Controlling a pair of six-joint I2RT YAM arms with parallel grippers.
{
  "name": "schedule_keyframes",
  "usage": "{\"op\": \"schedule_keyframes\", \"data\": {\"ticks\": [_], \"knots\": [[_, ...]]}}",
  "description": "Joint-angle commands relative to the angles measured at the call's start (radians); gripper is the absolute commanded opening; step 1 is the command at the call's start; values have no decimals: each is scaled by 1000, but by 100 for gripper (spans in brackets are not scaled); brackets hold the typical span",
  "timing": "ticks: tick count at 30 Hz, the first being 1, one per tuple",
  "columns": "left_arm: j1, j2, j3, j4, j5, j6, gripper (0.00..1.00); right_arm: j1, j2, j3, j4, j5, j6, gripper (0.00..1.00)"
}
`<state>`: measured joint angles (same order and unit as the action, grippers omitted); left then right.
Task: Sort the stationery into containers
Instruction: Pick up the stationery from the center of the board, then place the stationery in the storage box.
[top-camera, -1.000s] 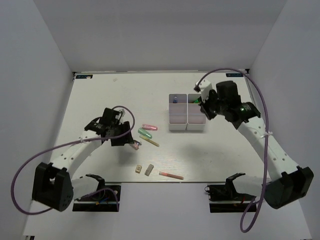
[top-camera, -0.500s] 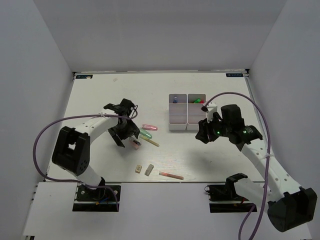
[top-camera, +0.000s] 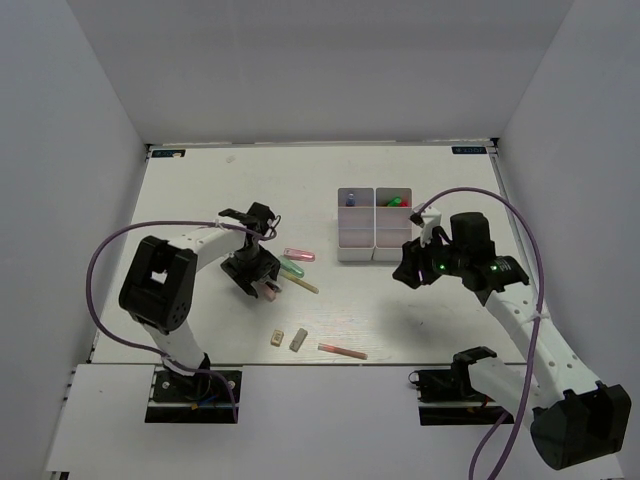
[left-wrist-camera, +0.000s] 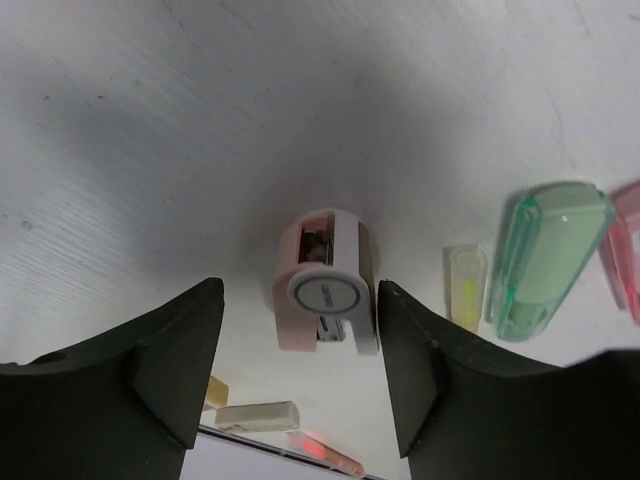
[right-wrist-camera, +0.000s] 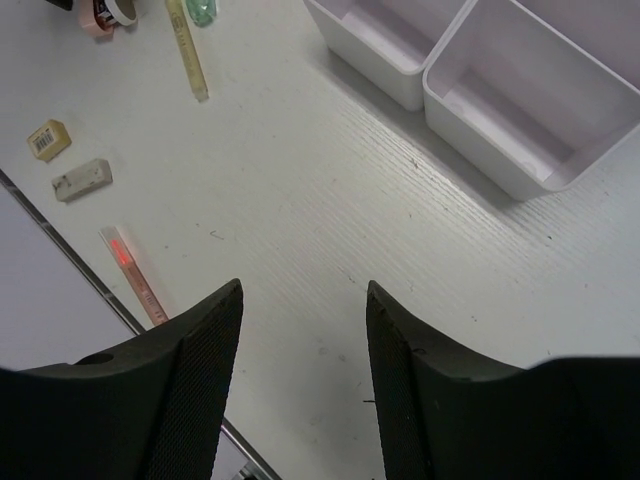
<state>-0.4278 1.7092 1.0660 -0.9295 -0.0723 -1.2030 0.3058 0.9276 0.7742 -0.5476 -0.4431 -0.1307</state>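
A pink-and-white stubby item (left-wrist-camera: 325, 295) lies on the table between the fingers of my open left gripper (left-wrist-camera: 300, 288), untouched; in the top view the item (top-camera: 268, 291) sits at the tip of that gripper (top-camera: 260, 282). Beside it lie a green marker (left-wrist-camera: 550, 258), a yellow pen (left-wrist-camera: 466, 285) and a pink marker (left-wrist-camera: 625, 240). My right gripper (right-wrist-camera: 303, 288) is open and empty above bare table, in front of the white containers (right-wrist-camera: 480, 110). In the top view it (top-camera: 404, 274) hovers just near of the containers (top-camera: 375, 250).
Near the front edge lie a beige eraser (top-camera: 277, 339), a grey eraser (top-camera: 298, 341) and a pink pen (top-camera: 342, 351). The back compartments hold a bluish item (top-camera: 352, 198) and green and red items (top-camera: 396, 201). White walls stand around the table.
My right gripper left the containers and moved toward the near side, over bare table. My left arm swung so its open gripper now sits over the pink-and-white item.
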Motion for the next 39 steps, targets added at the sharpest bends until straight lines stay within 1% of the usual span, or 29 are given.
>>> {"op": "schedule_keyframes", "data": {"ticks": [1,5,6,9,10,11,12,13,14,15,16,17,19,20,21,22,23,24,25,28,29,33,35,37,38,39], "knots": [[-2,15,9,29,-30,-33,71,-11,-19,-4,29,-52,5,56],[-6,30,8,41,-37,-36,62,-19,-21,-9,28,-65,6,56],[-9,30,6,40,-41,-36,56,-22,-22,-9,26,-71,2,56],[-9,23,2,41,-43,-20,39,-24,-21,-9,26,-80,2,56],[-9,12,3,41,-38,8,30,-25,-22,-10,25,-85,2,56],[-11,4,6,41,-40,16,26,-27,-24,-12,25,-86,2,56],[-20,-9,12,40,-38,35,20,-28,-23,-13,25,-86,0,56],[-28,-26,31,34,-47,98,14,-30,-23,-12,25,-83,-3,56],[-43,-36,61,17,-56,127,10,-28,-21,-16,26,-80,-4,53],[-64,-48,104,3,-64,147,7,-30,-24,-15,28,-77,-4,45],[-84,-57,129,-15,-101,179,1,-30,-21,-18,25,-65,-6,32],[-95,-60,202,-35,-109,186,0,-31,-21,-21,35,-62,-4,0],[-130,-66,251,-74,-130,184,0,-34,-23,-24,40,-37,8,0],[-140,-63,322,-74,-136,184,0,-33,-21,-26,49,-23,8,0],[-169,-47,343,-74,-141,171,0,-40,-21,-29,52,-10,11,0],[-175,-37,370,-69,-144,165,0,-37,-22,-30,60,-5,16,2],[-181,-27,434,-63,-144,158,0,-42,-26,-32,61,7,16,9],[-193,12,457,-52,-144,151,0,-40,-30,-38,64,14,16,20],[-203,29,498,-43,-144,119,0,-42,-30,-38,63,21,19,23],[-221,93,574,10,-153,53,0,-50,-38,-44,83,55,23,23],[-233,108,581,29,-153,5,0,-50,-39,-47,86,61,22,23],[-265,168,607,214,-172,-43,0,-50,-44,-50,90,49,26,23],[-285,216,649,254,-182,-46,0,-50,-49,-50,92,47,25,25],[-301,245,750,247,-190,-40,0,-50,-47,-50,94,44,25,25],[-304,289,794,227,-193,-41,0,-47,-52,-47,92,46,25,25],[-315,300,811,222,-211,-41,0,-45,-52,-50,94,44,26,25]]}}
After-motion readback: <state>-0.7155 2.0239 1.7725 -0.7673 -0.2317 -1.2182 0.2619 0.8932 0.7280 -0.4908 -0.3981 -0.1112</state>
